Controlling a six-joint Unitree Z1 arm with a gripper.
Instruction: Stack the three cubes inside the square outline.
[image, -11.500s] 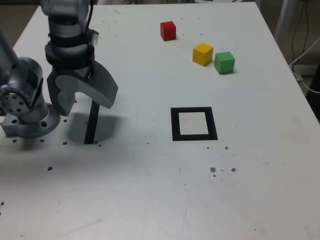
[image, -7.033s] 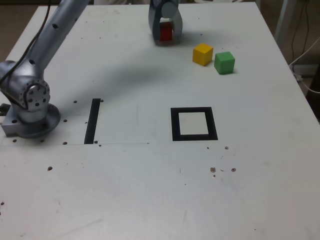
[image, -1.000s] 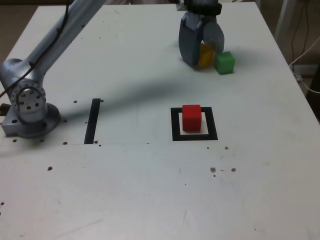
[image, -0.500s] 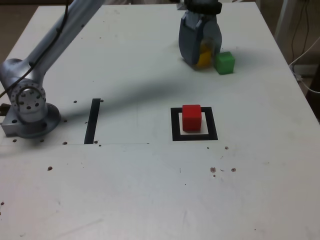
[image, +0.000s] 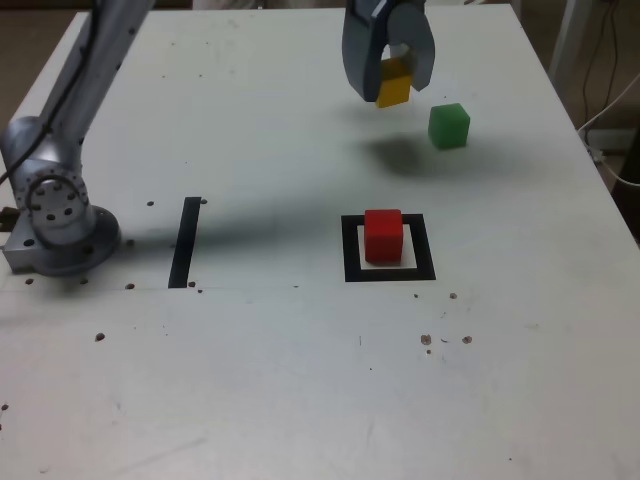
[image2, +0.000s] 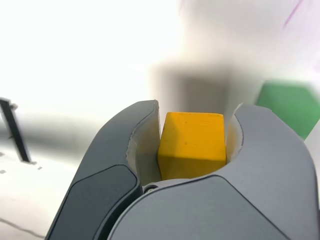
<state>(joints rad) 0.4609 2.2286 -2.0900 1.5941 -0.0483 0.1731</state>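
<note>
My gripper (image: 392, 88) is shut on the yellow cube (image: 394, 83), which hangs in the air above the table at the back, its shadow on the surface below. The wrist view shows the yellow cube (image2: 192, 144) clamped between both grey fingers (image2: 135, 145). The green cube (image: 449, 125) rests on the table just to the exterior view's right of the gripper, and shows blurred in the wrist view (image2: 291, 106). The red cube (image: 383, 235) sits inside the square outline (image: 350, 250) of black tape near the table's middle.
The arm's grey base (image: 55, 215) stands at the exterior view's left. A straight black tape strip (image: 185, 242) lies beside it. Cables (image: 610, 90) hang past the table's right edge. Small dark specks dot the white tabletop (image: 300, 380).
The fingers closed on the yellow cube and lifted it off the table, moving slightly to the exterior view's left. The red cube moved from the back of the table into the black tape square; the green cube stayed put.
</note>
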